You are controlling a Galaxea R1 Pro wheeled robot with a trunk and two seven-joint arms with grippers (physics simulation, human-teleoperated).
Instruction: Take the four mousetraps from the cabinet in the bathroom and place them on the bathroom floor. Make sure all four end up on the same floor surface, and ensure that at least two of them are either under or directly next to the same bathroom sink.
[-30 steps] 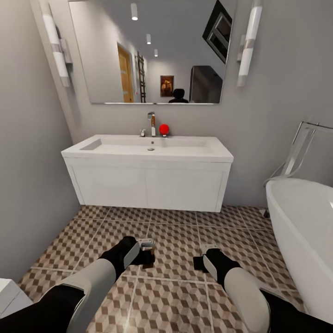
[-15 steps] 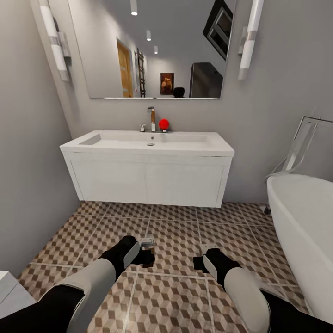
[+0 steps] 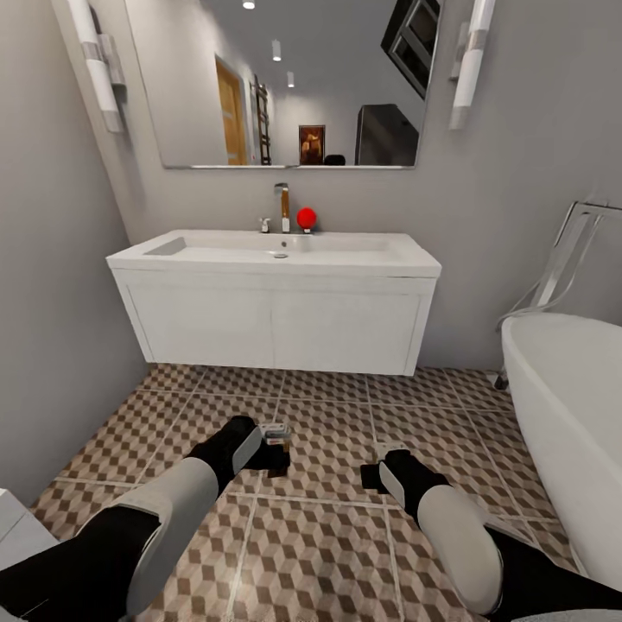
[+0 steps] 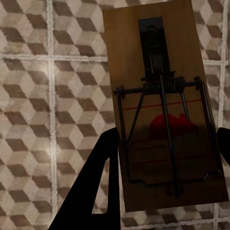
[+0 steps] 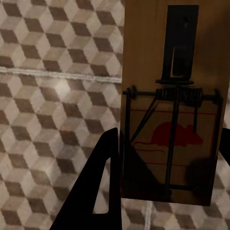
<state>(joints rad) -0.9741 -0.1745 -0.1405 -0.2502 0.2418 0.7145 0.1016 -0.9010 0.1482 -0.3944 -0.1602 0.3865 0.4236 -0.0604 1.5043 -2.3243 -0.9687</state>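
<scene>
Grey walls close in a narrow bathroom whose floor (image 3: 328,544) is laid in large square tiles printed with brown, beige and white cubes, split by pale grout lines. Against the far wall hangs the sink (image 3: 275,255), a long white rectangular basin on a plain white cupboard base, with an angular chrome tap (image 3: 282,206) and a small red ball (image 3: 306,218) beside it. Above it a wide mirror (image 3: 285,82) sits between two tube lights. One smooth, rounded white bathtub (image 3: 566,423) curves along the right side.

Both arms reach forward and down over the tiles, white forearms ending in black wrists, held low and roughly side by side, well short of the sink. The left gripper (image 3: 278,442) holds a mousetrap (image 4: 160,103): in the left wrist view the flat tan wooden board lies between the two black fingers (image 4: 98,187), which press on its long edges, above the tiled floor. Dark wire spring, bar and metal plate cross the board over a red mouse print. The right gripper (image 3: 380,466) pinches a second mousetrap (image 5: 175,103) the same way, its fingertips (image 5: 103,184) against the board's edges, with the wire frame and red mouse outline plainly seen
</scene>
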